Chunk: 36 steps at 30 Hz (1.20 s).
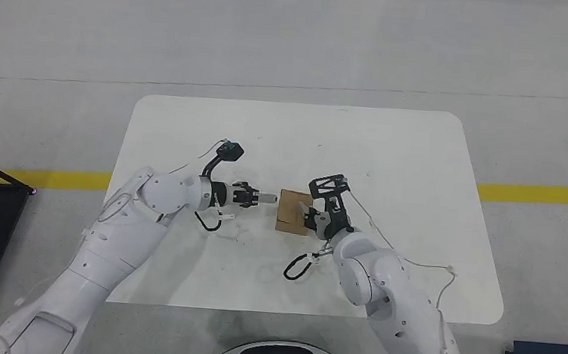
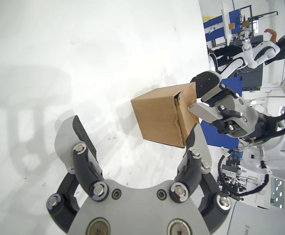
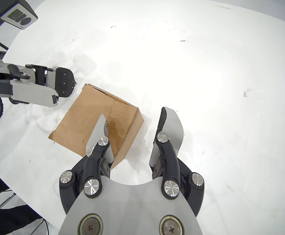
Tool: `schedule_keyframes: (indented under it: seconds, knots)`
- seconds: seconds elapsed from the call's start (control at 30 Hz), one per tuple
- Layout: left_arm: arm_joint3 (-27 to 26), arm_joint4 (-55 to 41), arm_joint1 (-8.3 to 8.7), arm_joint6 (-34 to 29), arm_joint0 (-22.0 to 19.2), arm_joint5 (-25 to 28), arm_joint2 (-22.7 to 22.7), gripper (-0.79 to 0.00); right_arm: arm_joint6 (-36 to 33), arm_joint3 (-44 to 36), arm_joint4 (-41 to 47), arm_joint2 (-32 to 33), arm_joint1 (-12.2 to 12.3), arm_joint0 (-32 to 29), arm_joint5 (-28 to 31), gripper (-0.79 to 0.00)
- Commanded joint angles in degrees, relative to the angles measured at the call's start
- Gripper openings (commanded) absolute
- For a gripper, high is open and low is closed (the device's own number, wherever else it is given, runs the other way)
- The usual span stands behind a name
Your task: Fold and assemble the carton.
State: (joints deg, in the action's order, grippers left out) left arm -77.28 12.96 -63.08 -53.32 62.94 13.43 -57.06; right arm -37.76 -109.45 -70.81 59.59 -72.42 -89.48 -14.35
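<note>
Looking nearly assembled, the carton (image 1: 291,212) has one gaping end seam left to close, while the left gripper (image 2: 134,125) and right gripper (image 3: 133,114) flank it, fingers apart.

Brown carton (image 1: 289,213) — folded into a box — sits on the white table (image 1: 386,155).

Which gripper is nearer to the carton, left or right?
Right, it seems. The right gripper has one jaw resting on the carton; the left gripper is just beside its opposite end.
</note>
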Motion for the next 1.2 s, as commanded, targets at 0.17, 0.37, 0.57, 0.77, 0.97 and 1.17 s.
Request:
schedule_keyframes:
  seconds: [0.17, 0.37, 0.57, 0.77, 0.97, 1.17]
  knots:
    - [0.26, 0.35, -0.59, -0.89, -1.28, 0.80, 2.46, 0.000, -0.24, 0.13, -0.37, -0.04, -0.14, 0.08, 0.21, -0.348]
    - [0.83, 3.57, -0.74, -2.27, -2.53, 2.23, 4.12, 0.000, -0.11, 0.42, -0.10, 0.19, -0.26, 0.08, 0.41, -0.354]
    - [0.69, 4.59, -0.74, -2.10, -2.90, 2.40, 4.36, 0.000, 0.17, 0.39, 0.00, 0.43, -0.35, 0.07, 0.75, -0.348]
    - [0.93, 3.95, -0.80, -3.69, -3.09, 1.69, 4.85, 0.000, 0.17, 0.19, -0.22, 0.51, -0.43, 0.05, 1.16, -0.348]
    - [1.08, 5.24, -1.14, -5.49, -5.58, 1.00, 5.97, 0.000, 0.17, -0.01, -0.51, 0.58, -0.51, -0.03, 1.35, -0.348]
    - [2.34, 4.85, -1.56, -5.05, -6.81, 1.38, 6.82, 0.000, 1.28, -1.14, -1.18, 0.83, -0.51, -0.98, 1.29, -0.323]
